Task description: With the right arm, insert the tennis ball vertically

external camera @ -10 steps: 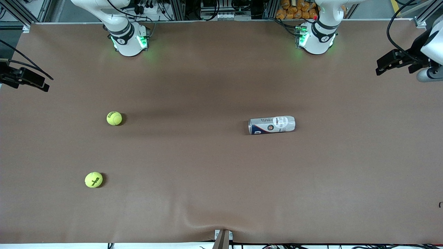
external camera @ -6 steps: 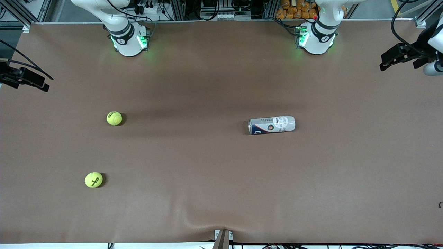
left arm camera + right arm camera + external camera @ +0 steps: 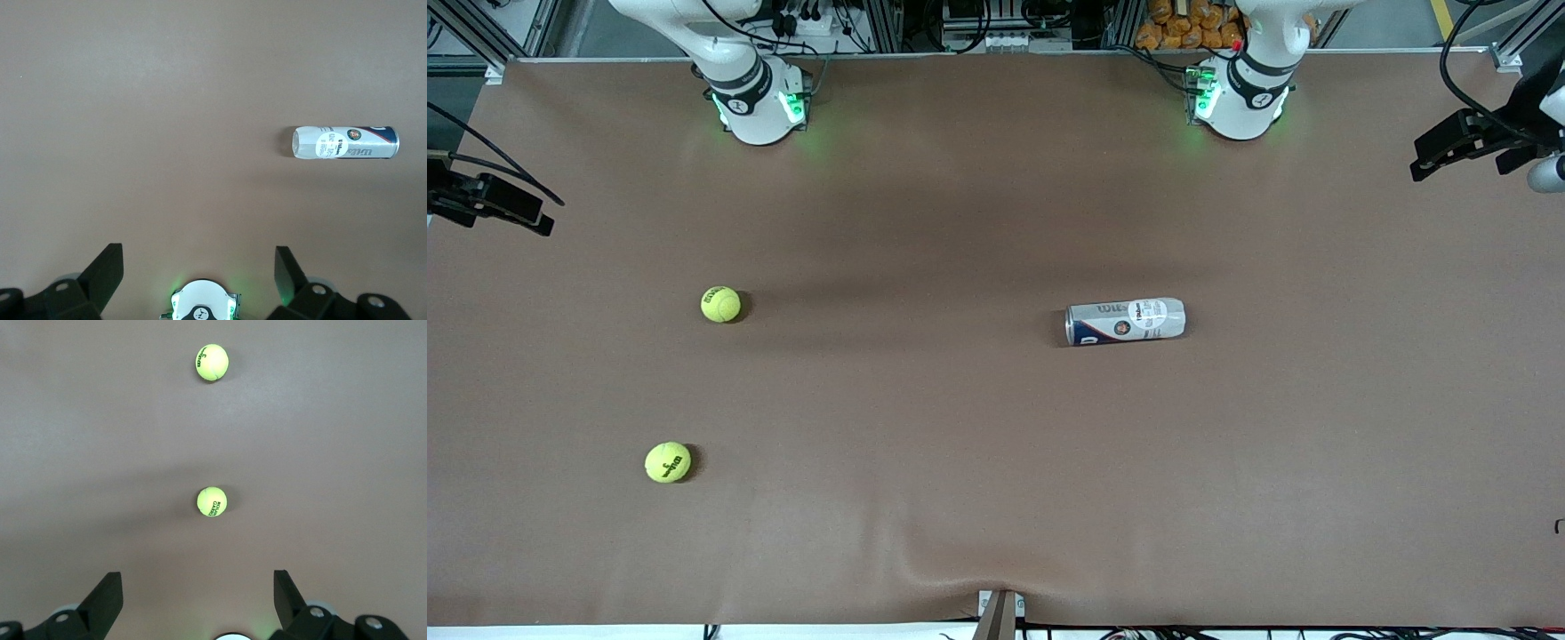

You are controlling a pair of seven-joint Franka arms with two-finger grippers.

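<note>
Right gripper is hanging over the right arm's table end, jaws wide, holding nothing; mostly cropped. Left gripper is likewise spread, empty, at its end. Two balls are lying toward the right arm's end, can sideways near mid-table.

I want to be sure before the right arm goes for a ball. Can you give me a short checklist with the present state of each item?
1. Right end effector open and empty: ok.
2. Left end effector open and empty: ok.
3. Two tennis balls free on the table, nearer ball and farther ball: ok.
4. Can upright for vertical insertion: not ok, it lies on its side.
5. Can mouth uncapped: cannot tell.
</note>
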